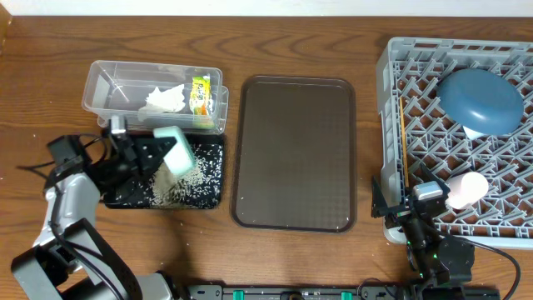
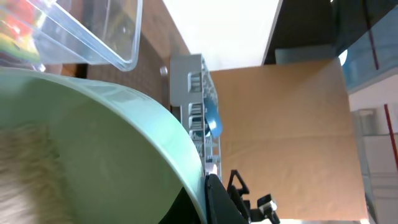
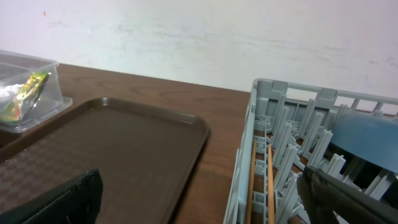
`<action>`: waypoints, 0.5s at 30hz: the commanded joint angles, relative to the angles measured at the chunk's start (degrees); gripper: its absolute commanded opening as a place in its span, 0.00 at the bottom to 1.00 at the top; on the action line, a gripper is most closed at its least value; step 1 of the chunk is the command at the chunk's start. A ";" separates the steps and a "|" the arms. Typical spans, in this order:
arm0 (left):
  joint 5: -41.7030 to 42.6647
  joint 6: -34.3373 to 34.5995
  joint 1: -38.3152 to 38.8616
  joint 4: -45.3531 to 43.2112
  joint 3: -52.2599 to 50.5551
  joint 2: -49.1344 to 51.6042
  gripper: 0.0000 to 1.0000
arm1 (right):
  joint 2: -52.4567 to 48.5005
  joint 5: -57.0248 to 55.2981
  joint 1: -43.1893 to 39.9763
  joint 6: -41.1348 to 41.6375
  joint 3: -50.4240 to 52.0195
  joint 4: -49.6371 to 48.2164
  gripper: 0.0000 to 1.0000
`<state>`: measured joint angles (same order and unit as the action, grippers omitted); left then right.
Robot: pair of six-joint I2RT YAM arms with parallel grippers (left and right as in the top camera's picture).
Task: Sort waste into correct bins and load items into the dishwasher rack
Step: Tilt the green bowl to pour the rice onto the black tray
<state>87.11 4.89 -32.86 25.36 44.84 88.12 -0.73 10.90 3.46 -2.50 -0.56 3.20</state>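
While the left gripper [image 1: 156,152] clamps the tilted green bowl [image 1: 176,150] over the black tray [image 1: 218,198], left of the brown tray [image 1: 291,125], grains [image 1: 181,185] lie heaped below. Risk: a sloppy tilt near the rim could scatter grains onto the table [image 1: 50,50]. Right of the brown tray, the right gripper [image 1: 398,198] gapes wide, empty, beside the rack [image 1: 390,75].

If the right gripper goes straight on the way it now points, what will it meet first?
Probably the bare table between the brown tray and the rack. The open right gripper points along that gap, near the rack's wall; depth is unclear, so a finger might graze the wall first.
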 commanded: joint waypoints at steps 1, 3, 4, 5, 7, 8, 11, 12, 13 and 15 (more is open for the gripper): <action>2.95 -2.78 -0.55 -0.17 -0.17 -0.24 0.07 | 0.13 0.04 -0.55 0.74 0.24 0.00 0.99; 2.95 -3.28 -0.55 -0.20 -0.17 -0.24 0.06 | 0.13 0.04 -0.55 0.74 0.24 0.00 0.99; 2.95 -3.43 -0.55 -0.20 -0.17 -0.24 0.06 | 0.13 0.02 -0.55 0.74 0.24 0.00 0.99; 2.95 -3.43 -0.55 -0.20 -0.17 -0.24 0.06 | 0.13 0.04 -0.55 0.74 0.24 0.00 0.99; 2.95 -3.43 -0.55 -0.17 -0.17 -0.24 0.06 | 0.13 0.04 -0.55 0.74 0.24 0.00 0.99; 2.95 -3.43 -0.55 -0.17 -0.17 -0.24 0.06 | 0.13 0.04 -0.55 0.74 0.24 0.00 0.99; 2.95 -3.43 -0.55 -0.17 -0.17 -0.24 0.06 | 0.13 0.04 -0.55 0.74 0.24 0.00 0.99; 2.95 -3.43 -0.55 -0.17 -0.17 -0.24 0.06 | 0.13 0.04 -0.55 0.74 0.24 0.00 0.99; 2.95 -3.43 -0.55 -0.17 -0.17 -0.24 0.06 | 0.13 0.04 -0.55 0.74 0.24 0.00 0.99; 2.95 -3.43 -0.55 -0.20 -0.17 -0.24 0.06 | 0.13 0.04 -0.55 0.74 0.24 0.00 0.99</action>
<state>88.40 2.72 -33.17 25.32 44.71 88.12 -0.73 10.87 3.46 -2.52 -0.56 3.20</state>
